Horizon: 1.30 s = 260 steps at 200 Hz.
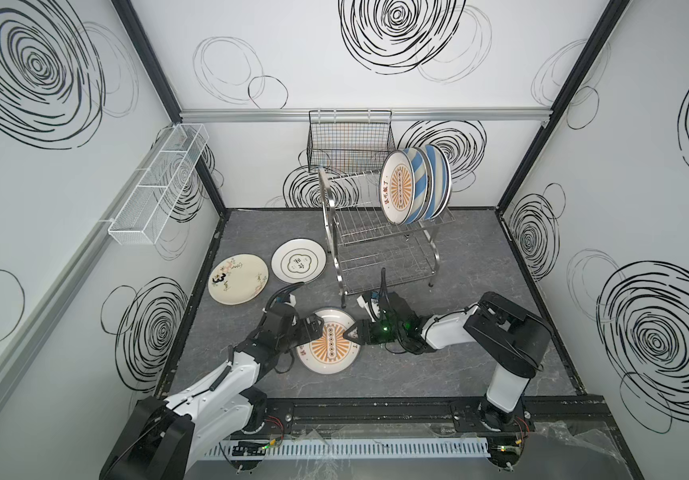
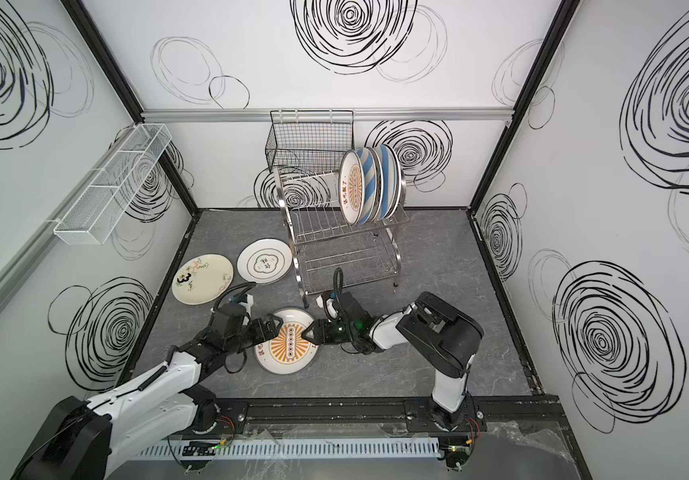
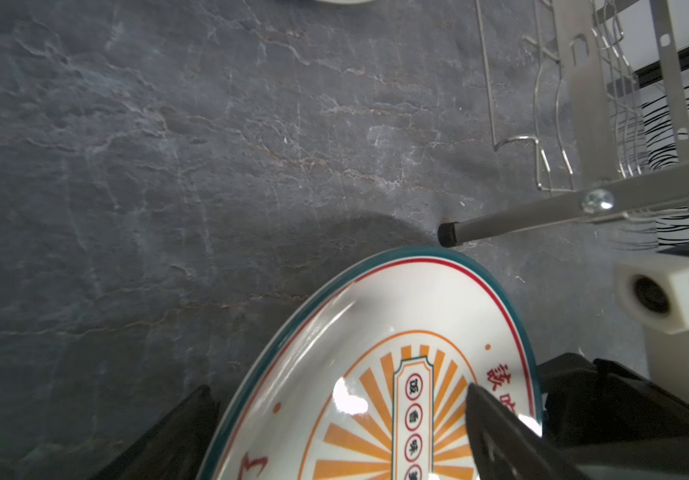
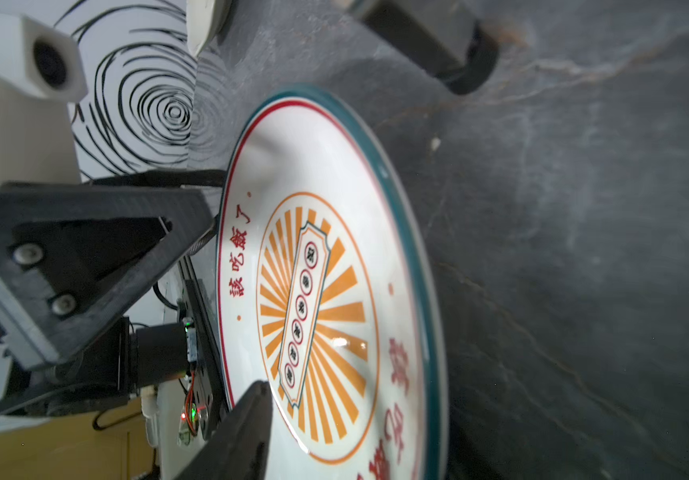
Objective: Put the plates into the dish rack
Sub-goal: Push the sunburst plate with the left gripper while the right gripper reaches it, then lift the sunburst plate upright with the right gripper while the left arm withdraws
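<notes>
An orange sunburst plate (image 1: 328, 357) (image 2: 286, 358) hangs just above the grey floor at front centre, tilted, between both grippers. My left gripper (image 1: 317, 327) (image 3: 336, 388) is open around its left rim, one finger (image 3: 500, 436) on the face and one underneath. My right gripper (image 1: 351, 332) (image 2: 308, 332) straddles the right rim. One of its fingers (image 4: 247, 419) lies over the plate's face (image 4: 334, 166); the other is hidden behind the plate. The dish rack (image 1: 388, 237) holds a sunburst plate (image 1: 396, 189) and blue-striped plates (image 1: 423, 183) upright on its top tier.
A cream printed plate (image 1: 238, 278) and a dark-rimmed white plate (image 1: 299, 261) lie flat left of the rack. The rack's front foot (image 3: 448, 235) stands close to the held plate's rim. A black wire basket (image 1: 349, 141) hangs on the back wall, a white mesh basket (image 1: 160, 183) on the left wall.
</notes>
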Available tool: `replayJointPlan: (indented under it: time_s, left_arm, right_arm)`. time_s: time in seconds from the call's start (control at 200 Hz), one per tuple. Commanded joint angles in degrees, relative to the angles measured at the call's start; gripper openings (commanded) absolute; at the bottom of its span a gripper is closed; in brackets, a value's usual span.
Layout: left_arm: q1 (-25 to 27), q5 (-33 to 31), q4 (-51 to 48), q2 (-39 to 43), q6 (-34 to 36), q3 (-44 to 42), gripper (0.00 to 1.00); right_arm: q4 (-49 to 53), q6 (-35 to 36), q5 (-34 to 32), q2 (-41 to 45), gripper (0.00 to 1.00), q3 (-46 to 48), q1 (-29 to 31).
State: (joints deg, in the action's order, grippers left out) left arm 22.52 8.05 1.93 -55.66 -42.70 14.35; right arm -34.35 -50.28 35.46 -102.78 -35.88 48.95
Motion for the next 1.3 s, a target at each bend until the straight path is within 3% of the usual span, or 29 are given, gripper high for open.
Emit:
replayJointPlan:
  time_s: [0.0,0.155,0.31,0.585,0.705,0.986,1.296]
  left_arm:
    - [0.8,4.2,7.9,1.1,-1.0,-1.3,0.96]
    - [1.4,4.9,8.9,2.3,-1.7,-1.7,0.96]
    - [1.8,4.2,5.2,5.3,-0.9,0.1,0.96]
    - [1.5,1.3,-2.9,7.4,2.2,6.4,0.96]
    - [0.4,0.6,-7.9,5.8,5.9,12.1,0.96]
    - [-7.7,6.0,-16.8,-0.7,16.8,27.0,0.96]
    - [-17.7,11.5,-16.5,-5.5,23.4,30.1,0.96]
  right_arm:
    - [2.8,-0.6,-0.7,-1.2,0.4,0.0,0.7]
    - [4.4,-0.4,-1.5,-1.0,0.38,-0.6,0.7]
    - [5.7,0.0,-1.9,0.6,0.17,-0.6,0.7]
    - [10.7,0.8,-5.9,7.7,0.01,0.7,0.3]
    - [14.6,1.2,-8.7,13.6,0.0,2.3,0.1]
    - [33.3,6.1,-16.5,33.2,0.0,2.6,0.1]
    - [53.0,13.6,-28.2,55.3,0.0,-6.9,-1.2]
